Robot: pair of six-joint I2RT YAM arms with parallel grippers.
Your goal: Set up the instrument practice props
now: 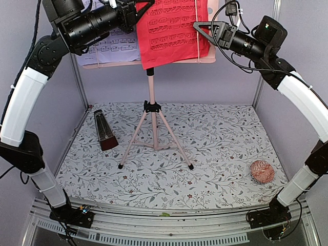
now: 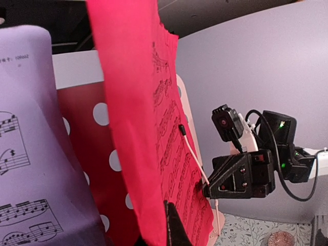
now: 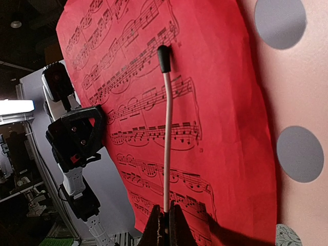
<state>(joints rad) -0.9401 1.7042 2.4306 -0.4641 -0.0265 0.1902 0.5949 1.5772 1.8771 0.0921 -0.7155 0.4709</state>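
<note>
Right gripper (image 3: 165, 214): jaws closed partway along the thin white retaining wire (image 3: 166, 138) of the music stand (image 1: 151, 97). The wire ran straight ahead from the fingertips over the face of the red sheet (image 3: 215, 128); whether it pressed on the paper could not be told. Left gripper (image 2: 171, 224): closed, apparently pinching the red sheet by its edge, with the sheet rising edge-on directly ahead of it and the lilac sheet (image 1: 113, 46) just to its left on the same pink desk (image 1: 207, 59). Metronome (image 1: 105, 130): upright on the patterned mat (image 1: 220, 138), well below the left gripper and near the tripod's left foot. Knitted ball (image 1: 261, 171): well below the right gripper, apart from everything. Step in hand, as judged: fixing the red sheet to the desk. The sheet sat askew, one corner hanging under the ledge. The next move would call for squaring its lower edge onto the ledge, laying the wire down across it, and only then opening both sets of jaws.
</note>
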